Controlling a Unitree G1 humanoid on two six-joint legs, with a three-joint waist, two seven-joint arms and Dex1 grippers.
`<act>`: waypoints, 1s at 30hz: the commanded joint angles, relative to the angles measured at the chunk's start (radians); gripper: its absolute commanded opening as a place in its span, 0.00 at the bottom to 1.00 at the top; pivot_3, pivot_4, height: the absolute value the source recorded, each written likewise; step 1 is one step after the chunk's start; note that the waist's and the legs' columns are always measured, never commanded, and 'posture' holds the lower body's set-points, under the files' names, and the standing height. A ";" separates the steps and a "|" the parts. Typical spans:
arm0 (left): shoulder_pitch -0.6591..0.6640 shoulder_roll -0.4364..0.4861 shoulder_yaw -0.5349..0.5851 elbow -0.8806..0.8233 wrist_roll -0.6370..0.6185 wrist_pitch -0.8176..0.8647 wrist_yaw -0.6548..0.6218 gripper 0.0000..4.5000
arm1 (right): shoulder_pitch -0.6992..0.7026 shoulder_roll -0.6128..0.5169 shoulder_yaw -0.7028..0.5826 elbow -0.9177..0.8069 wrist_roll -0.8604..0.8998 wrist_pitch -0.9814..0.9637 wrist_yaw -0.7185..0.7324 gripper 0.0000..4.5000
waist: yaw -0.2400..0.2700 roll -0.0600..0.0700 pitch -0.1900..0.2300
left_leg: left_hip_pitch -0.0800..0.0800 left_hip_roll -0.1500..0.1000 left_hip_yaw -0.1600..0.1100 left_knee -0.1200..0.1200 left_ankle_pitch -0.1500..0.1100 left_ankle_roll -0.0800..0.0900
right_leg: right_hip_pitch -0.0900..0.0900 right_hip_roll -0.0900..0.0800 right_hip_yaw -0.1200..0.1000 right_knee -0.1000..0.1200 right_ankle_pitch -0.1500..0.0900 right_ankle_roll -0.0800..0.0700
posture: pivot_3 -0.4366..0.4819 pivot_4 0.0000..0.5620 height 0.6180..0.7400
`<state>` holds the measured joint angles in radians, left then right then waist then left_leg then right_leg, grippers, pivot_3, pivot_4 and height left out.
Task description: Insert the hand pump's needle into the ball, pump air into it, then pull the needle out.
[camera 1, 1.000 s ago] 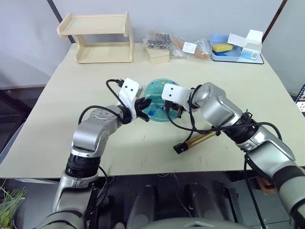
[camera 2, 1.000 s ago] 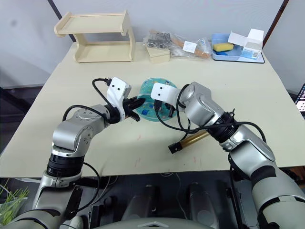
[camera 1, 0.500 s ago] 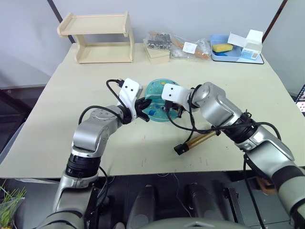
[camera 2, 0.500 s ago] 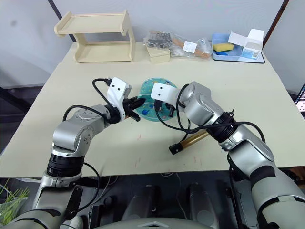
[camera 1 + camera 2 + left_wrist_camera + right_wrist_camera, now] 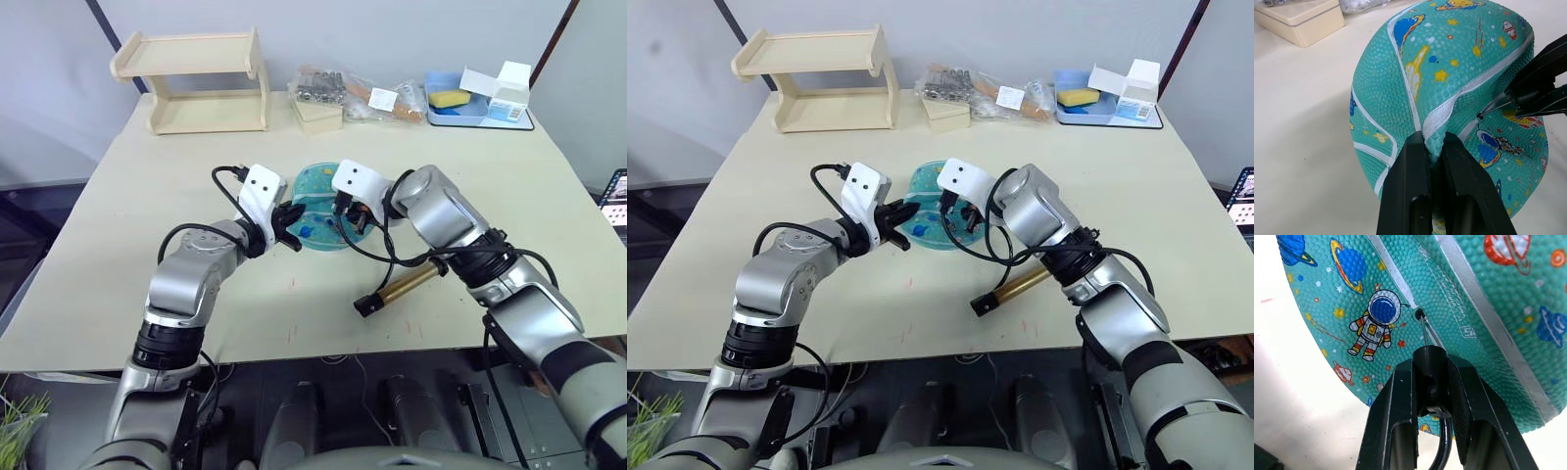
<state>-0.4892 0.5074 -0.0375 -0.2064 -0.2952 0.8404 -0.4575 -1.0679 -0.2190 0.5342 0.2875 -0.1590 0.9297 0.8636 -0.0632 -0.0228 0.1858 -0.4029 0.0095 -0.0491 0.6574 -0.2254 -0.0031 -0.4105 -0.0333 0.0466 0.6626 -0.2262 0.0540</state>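
Note:
The teal ball [image 5: 321, 208], flattened and printed with cartoon spacemen, is held up above mid-table. My left gripper [image 5: 1434, 147] is shut on a pinched fold of the ball's near rim. My right gripper [image 5: 1431, 367] is shut on the black fitting at the hose's end. The thin metal needle [image 5: 1422, 324] sticks out of that fitting, its tip at the ball's small black valve hole. The gold hand pump [image 5: 404, 286] lies on the table to the ball's front right, with its black hose [image 5: 397, 262] looping up to my right gripper.
A wooden shelf [image 5: 198, 80] stands at the back left. A small cream box [image 5: 318, 112], plastic bags [image 5: 364, 90] and a blue tray [image 5: 475, 110] with a sponge and a white carton line the back edge.
The left arm and the ball keep their pose, but the right gripper has turned a little. The whole picture has shifted slightly, so the camera moved.

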 commanded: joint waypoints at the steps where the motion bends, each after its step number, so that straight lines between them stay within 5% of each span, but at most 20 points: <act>1: 0.015 -0.008 -0.046 0.041 0.008 0.001 -0.033 0.00 | -0.026 0.054 0.028 -0.001 0.023 -0.051 0.024 0.07 | -0.001 0.000 0.000 | 0.002 0.000 0.000 -0.002 0.000 0.000 | 0.001 0.000 0.001 0.000 -0.001 0.001 | 0.48 0.27 1.00; 11: 0.011 -0.009 -0.064 0.062 0.022 -0.029 -0.087 0.00 | -0.091 0.082 0.095 0.092 -0.045 -0.173 0.059 0.07 | -0.007 0.001 -0.001 | 0.006 0.000 -0.001 -0.005 0.000 0.000 | 0.001 0.003 0.003 0.000 -0.001 0.002 | 0.48 0.27 1.00; 30: 0.023 -0.017 -0.077 0.081 0.049 -0.052 -0.135 0.00 | -0.146 0.189 0.027 0.217 -0.044 -0.224 0.084 0.07 | -0.011 0.001 -0.003 | 0.007 0.001 -0.001 -0.007 0.000 0.000 | 0.000 0.006 0.006 0.000 -0.001 0.002 | 0.48 0.27 1.00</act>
<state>-0.4874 0.5216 -0.0262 -0.1521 -0.2284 0.7756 -0.5387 -1.1797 -0.1254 0.5526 0.5199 -0.2381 0.7790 0.9507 -0.0744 -0.0216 0.1827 -0.3952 0.0108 -0.0501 0.6502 -0.2253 -0.0033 -0.4104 -0.0272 0.0528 0.6626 -0.2273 0.0557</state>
